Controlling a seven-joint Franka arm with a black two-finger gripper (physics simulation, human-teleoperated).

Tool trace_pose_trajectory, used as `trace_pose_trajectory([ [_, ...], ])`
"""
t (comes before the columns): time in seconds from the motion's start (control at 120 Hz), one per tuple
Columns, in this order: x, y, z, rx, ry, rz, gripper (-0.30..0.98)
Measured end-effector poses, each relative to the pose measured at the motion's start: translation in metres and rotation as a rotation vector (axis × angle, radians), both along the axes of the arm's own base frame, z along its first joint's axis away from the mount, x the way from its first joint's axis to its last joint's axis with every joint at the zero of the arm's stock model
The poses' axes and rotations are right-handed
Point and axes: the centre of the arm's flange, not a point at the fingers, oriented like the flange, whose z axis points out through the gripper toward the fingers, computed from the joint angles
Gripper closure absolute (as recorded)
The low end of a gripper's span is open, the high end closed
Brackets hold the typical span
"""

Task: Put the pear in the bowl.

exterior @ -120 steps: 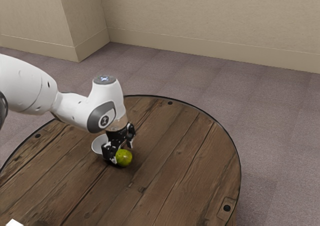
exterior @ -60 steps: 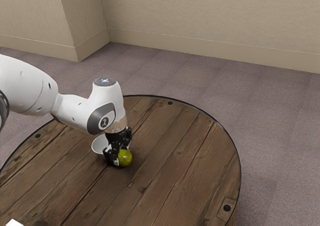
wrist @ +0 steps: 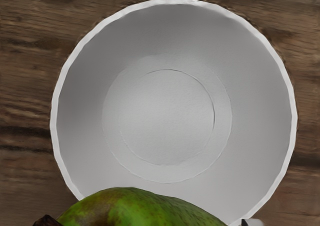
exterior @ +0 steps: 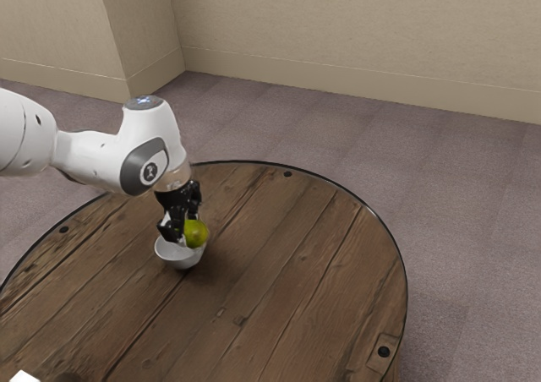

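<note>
Pear [exterior: 196,233] in its grip, the tool [exterior: 186,231] hangs over the bowl [exterior: 179,257], which stands upright on the counter [exterior: 279,293]. The tool is clamped on the fruit, pressing it from two sides, and the pear is raised off the wood, at the side of the bowl that faces the exterior view's right. In the wrist view the pear lies across part of the bowl's rim, while the bowl's middle is bare. The step in hand looks to be the carry, close to its end, with the drop into the bowl left to do. Whether the pear touches the rim cannot be told from either view. The next move probably calls for a small shift toward the bowl's middle, at a height that keeps the pear clear of the edge, then a gentle lowering and an easy release. If it is let go where it hangs, the pear could catch the rim and roll off onto the counter, or tip the bowl. Once it is well inside, the curved wall should help settle it, and the tool can then lift straight up, clear of the bowl.
</note>
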Motion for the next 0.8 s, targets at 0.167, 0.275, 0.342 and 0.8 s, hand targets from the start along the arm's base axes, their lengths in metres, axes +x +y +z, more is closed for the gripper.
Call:
trace_pose_trajectory([
  [0.167, -0.004, 0.053, 0.002, -0.002, 0.001, 0.101, 0.38],
  [0.275, -0.002, 0.059, -0.008, 0.000, 0.018, 0.114, 0.38],
  [0.342, -0.001, 0.059, -0.010, 0.002, 0.021, 0.115, 0.32],
  [0.8, 0.005, 0.048, 0.127, 0.017, -0.095, -0.117, 0.06],
])
